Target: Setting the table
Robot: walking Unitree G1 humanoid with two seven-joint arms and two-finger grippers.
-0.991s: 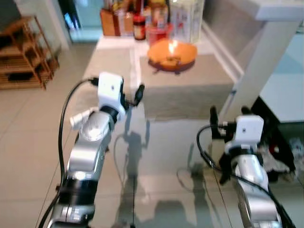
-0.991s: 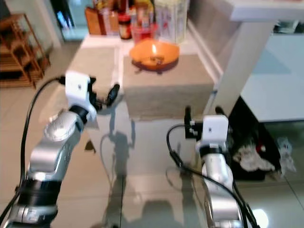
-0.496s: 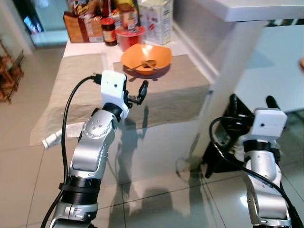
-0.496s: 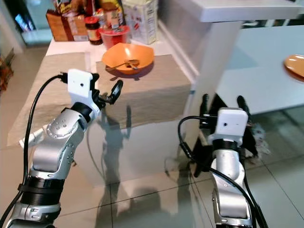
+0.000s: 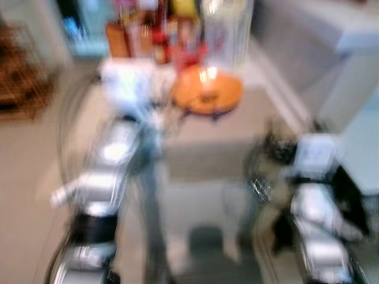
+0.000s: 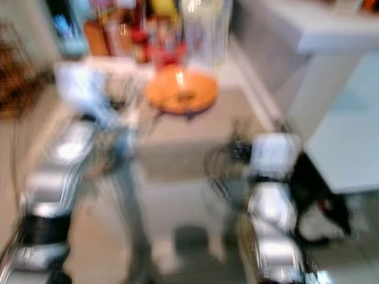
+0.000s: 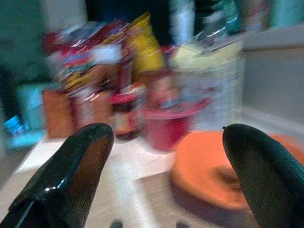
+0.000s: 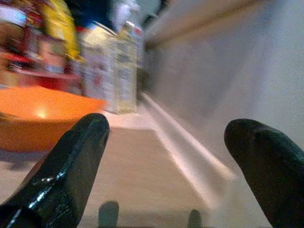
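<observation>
Both eye views are smeared by motion. An orange bowl (image 5: 207, 92) rests on a beige placemat (image 5: 207, 145) on a white table ahead of me. My left gripper (image 7: 166, 137) is raised at the table's near left, open, with nothing between its fingers; the bowl (image 7: 223, 166) lies just beyond it. My right gripper (image 8: 166, 126) is open and empty at the table's near right edge, level with the placemat, with the bowl (image 8: 38, 114) off to its far side. In the eye views the left gripper (image 5: 163, 115) and right gripper (image 5: 278, 142) are pale blurs.
Jars, a red tub (image 7: 171, 126) and snack packets (image 5: 154, 29) crowd the table's back, beside a white printed carton. A white counter with a thick post (image 5: 355, 65) rises on the right. A wooden rack (image 5: 23, 83) stands at the left on the tiled floor.
The whole picture has swung and blurred, so the camera is moving. The bowl is still in the same place on the table. Both arms are raised a little higher than before.
</observation>
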